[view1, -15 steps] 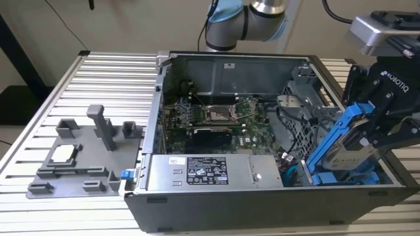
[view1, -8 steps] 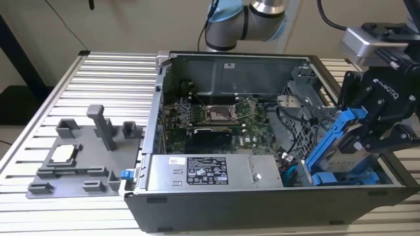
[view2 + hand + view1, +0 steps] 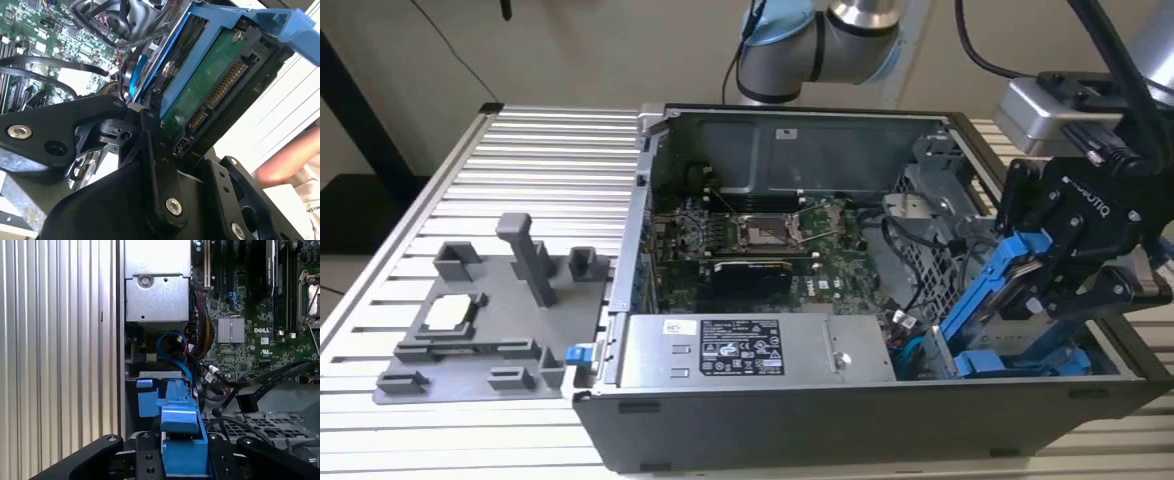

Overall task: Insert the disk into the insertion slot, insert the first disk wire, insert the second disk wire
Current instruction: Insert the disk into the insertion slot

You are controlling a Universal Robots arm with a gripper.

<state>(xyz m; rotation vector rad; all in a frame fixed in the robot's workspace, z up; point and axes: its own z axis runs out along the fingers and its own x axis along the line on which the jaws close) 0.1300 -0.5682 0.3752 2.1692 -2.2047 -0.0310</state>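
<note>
Pincer (image 3: 1061, 285) pinching the disk (image 3: 991, 295), held tilted over the open computer case (image 3: 854, 420).
Disk and blue frame slant steeply at the exterior view's right end of the case, lower end near the grey drive cage (image 3: 927, 265), just above the other blue carrier (image 3: 1021, 362) seated there. In the first wrist view, black fingers (image 3: 145, 457) press both sides of the frame. The second wrist view shows the disk's green board and connector edge. The case stands on the ribbed counter (image 3: 520, 160).
</note>
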